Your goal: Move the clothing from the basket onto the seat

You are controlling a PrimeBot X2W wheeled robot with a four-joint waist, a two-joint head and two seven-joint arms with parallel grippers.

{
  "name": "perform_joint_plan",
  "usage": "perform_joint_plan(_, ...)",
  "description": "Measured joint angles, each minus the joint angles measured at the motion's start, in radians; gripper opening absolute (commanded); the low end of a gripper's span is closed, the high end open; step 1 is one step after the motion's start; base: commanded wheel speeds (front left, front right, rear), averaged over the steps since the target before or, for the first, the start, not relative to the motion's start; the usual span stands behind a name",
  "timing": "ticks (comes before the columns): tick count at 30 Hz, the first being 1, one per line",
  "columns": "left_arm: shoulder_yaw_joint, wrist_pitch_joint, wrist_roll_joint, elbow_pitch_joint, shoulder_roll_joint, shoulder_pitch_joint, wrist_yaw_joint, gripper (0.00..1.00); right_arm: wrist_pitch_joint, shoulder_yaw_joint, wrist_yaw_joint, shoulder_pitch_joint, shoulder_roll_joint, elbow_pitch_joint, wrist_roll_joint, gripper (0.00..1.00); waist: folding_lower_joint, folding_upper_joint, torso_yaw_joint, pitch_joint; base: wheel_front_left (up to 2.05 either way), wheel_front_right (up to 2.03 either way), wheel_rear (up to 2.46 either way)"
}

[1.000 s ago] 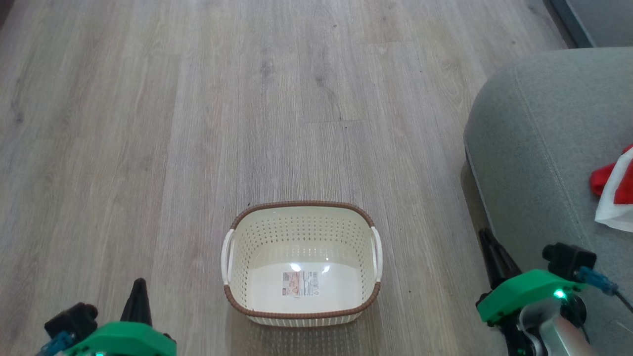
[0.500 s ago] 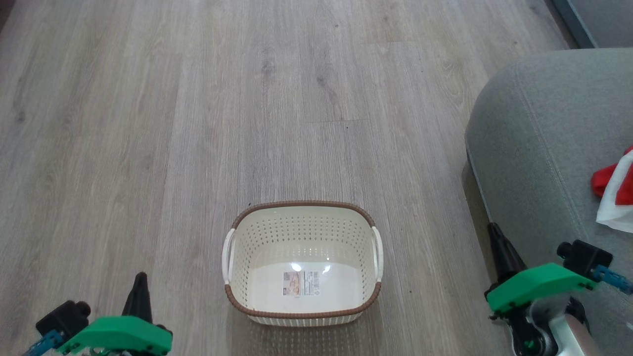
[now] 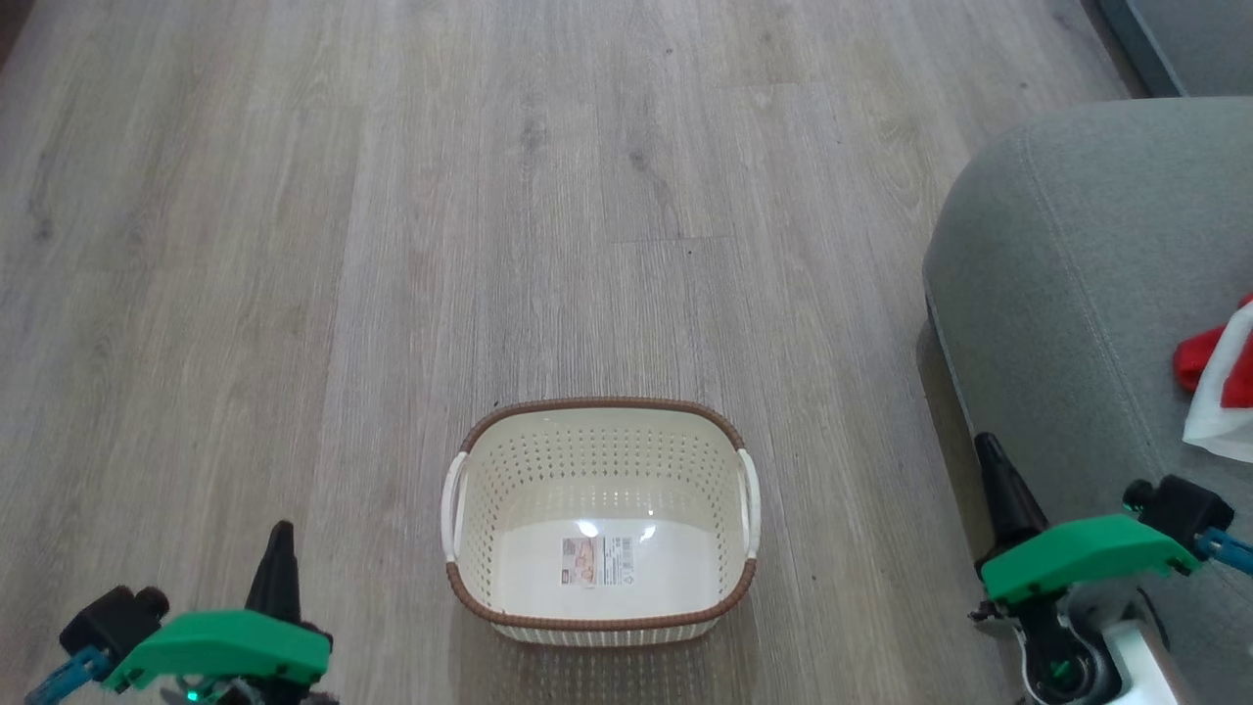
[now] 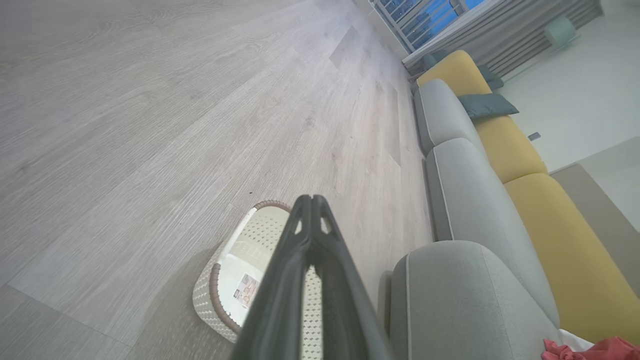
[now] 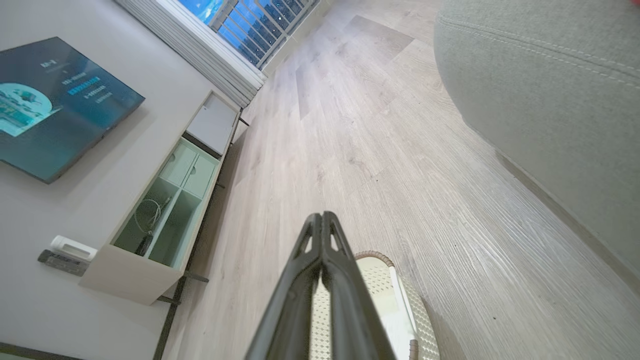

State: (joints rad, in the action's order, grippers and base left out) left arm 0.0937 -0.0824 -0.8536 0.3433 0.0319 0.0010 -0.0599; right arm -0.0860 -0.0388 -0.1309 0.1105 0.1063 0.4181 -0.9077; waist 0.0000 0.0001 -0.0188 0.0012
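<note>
The cream basket (image 3: 599, 431) with a brown rim stands on the wood floor, holding nothing but a label sticker (image 3: 596, 561). Red and white clothing (image 3: 1221, 382) lies on the grey-green seat (image 3: 1067, 294) at the right edge. My left gripper (image 3: 281, 537) hangs shut at the lower left, to the left of the basket. My right gripper (image 3: 987, 448) is shut at the lower right, beside the seat's front edge. In the left wrist view the shut left gripper (image 4: 311, 199) lies over the basket (image 4: 220, 280), and red clothing (image 4: 595, 348) shows on the seat (image 4: 465, 295). The right wrist view has the shut right gripper (image 5: 322, 216) above the basket (image 5: 395, 280).
Wood floor (image 3: 392, 245) spreads wide ahead and to the left. A sofa with grey and yellow cushions (image 4: 505, 150) runs along the seat side. A white cabinet (image 5: 165, 210) and a wall screen (image 5: 55, 105) stand on the opposite side.
My right gripper has drifted right and slightly up along the seat edge. My left gripper has risen a little higher in view. The basket and clothing have stayed put.
</note>
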Motion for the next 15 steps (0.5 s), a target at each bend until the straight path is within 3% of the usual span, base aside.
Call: perform_joint_plan(15, -0.001, 0.039, -0.163, -0.009, 0.0, -0.002, -0.016, 0.0, 0.042, 0.037, 0.0, -0.001, -0.009, -0.029, -0.152, 0.0, 0.0, 0.0, 0.004, 0.0, 0.0, 0.0, 0.0)
